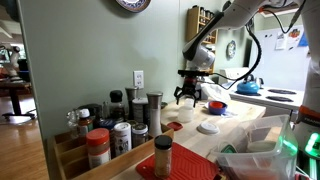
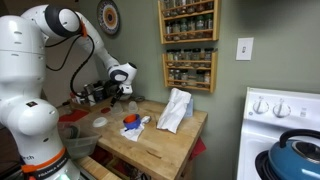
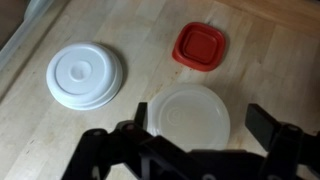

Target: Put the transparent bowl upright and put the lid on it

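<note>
The gripper (image 3: 200,122) hangs with its jaws spread wide and nothing between them, right above the transparent bowl (image 3: 186,100). The bowl rests on the wooden counter (image 3: 30,130), and the wrist view does not show whether its mouth faces up or down. In that view the lid (image 3: 85,75) lies flat to the left of the bowl, near but apart, and a red square cover (image 3: 200,47) lies past the bowl's far edge, also apart.
</note>
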Tool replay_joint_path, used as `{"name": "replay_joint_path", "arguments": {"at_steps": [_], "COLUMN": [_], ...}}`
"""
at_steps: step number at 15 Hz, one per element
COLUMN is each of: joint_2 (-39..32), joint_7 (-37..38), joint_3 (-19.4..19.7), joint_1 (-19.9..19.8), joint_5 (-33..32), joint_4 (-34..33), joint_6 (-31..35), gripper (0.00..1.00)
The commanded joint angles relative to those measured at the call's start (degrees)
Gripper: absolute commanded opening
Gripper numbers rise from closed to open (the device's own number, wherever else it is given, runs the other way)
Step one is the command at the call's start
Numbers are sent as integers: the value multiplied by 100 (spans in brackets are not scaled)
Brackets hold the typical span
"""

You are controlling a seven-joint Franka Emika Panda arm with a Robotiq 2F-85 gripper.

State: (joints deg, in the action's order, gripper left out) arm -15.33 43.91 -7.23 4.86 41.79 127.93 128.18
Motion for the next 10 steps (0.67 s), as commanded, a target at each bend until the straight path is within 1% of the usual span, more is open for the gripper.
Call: {"name": "replay_joint_path", "arguments": {"at_steps": [1,5,10], "joint_2": [-82,-148,-235], "joint_7": [-181,-61,-130], "joint_3": [116,178,154], "joint_1": [125,182,152], "joint_5": [13,-198,-178], "joint_4": [107,152,163], "joint_6": [377,578,474], "gripper": [100,100,100]}}
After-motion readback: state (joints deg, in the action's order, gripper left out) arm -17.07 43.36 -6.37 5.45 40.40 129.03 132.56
